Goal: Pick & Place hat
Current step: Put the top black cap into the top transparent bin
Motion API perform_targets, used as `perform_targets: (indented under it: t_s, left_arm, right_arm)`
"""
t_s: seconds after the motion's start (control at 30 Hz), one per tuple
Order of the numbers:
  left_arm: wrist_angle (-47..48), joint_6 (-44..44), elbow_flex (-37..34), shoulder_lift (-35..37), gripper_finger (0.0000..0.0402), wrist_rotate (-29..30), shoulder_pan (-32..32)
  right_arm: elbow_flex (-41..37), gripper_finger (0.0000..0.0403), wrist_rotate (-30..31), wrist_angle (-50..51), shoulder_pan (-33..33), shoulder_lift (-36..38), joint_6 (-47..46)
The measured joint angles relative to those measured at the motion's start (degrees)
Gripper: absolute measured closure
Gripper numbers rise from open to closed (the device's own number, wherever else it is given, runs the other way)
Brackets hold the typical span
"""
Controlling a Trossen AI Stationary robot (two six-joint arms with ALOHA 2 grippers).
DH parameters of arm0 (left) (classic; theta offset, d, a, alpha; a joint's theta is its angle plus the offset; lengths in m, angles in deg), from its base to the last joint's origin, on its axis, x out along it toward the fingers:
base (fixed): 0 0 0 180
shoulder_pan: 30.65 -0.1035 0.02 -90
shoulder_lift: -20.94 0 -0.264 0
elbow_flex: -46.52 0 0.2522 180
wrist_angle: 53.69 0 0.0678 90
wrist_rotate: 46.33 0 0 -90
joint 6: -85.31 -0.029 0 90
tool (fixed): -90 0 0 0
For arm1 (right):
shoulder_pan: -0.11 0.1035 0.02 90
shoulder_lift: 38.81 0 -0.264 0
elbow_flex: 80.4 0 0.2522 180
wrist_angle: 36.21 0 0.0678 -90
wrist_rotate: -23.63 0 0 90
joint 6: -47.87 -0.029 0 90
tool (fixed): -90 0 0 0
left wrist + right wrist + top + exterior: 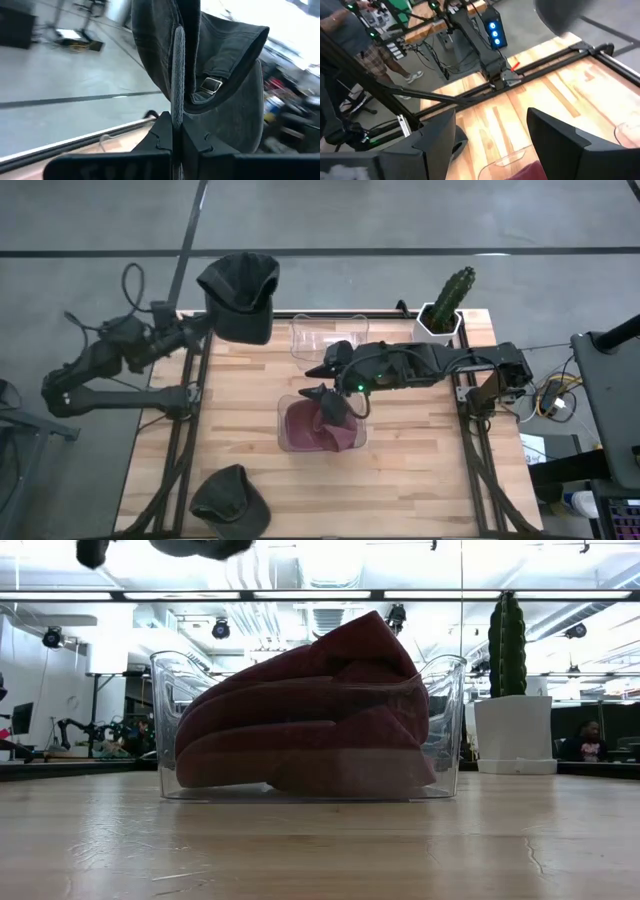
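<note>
Black cap [240, 295] hangs clamped in the left gripper [213, 318] above the table's [250, 410] far-left corner, long axis running far-to-near; right gripper [328, 393], fingers spread, hovers over the maroon hat [318, 427] in the clear bin [284, 420].

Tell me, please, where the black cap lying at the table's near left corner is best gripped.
I would pinch the black cap at its brim edge, coming from above: it lies flat and clear of the bin, and the soft crown would likely crumple. The right gripper hangs open above the bin.
</note>
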Motion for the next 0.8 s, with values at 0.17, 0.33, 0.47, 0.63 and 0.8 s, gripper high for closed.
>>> perform_targets:
  t_s: [0.17, 0.33, 0.47, 0.63, 0.8]
  left_arm:
    - [7.52, -1.80, 4.98, -2.42, 0.0395, -10.32, 0.03]
    - [17.21, -2.05, 8.58, -5.73, 0.0395, -19.32, -0.02]
    - [23.77, -2.76, 10.76, -8.96, 0.0395, -28.19, 0.03]
    - [24.30, -3.21, 11.03, -12.49, 0.0395, -41.26, 0.03]
    - [24.84, -4.73, 10.86, -16.61, 0.0395, -49.54, 0.05]
  right_arm:
    - [-0.14, 0.0166, -1.78, 0.80, 0.32, 0.24, 0.34]
    - [0.78, 0.0172, -2.23, 2.83, 0.54, 2.26, 0.34]
    - [3.07, 0.0179, -3.42, 5.08, 0.49, 3.49, 0.54]
    - [6.50, 0.0179, -4.59, 10.58, -0.04, 3.42, 1.62]
    - [7.03, 0.0179, -6.46, 13.38, -1.24, 2.99, 0.67]
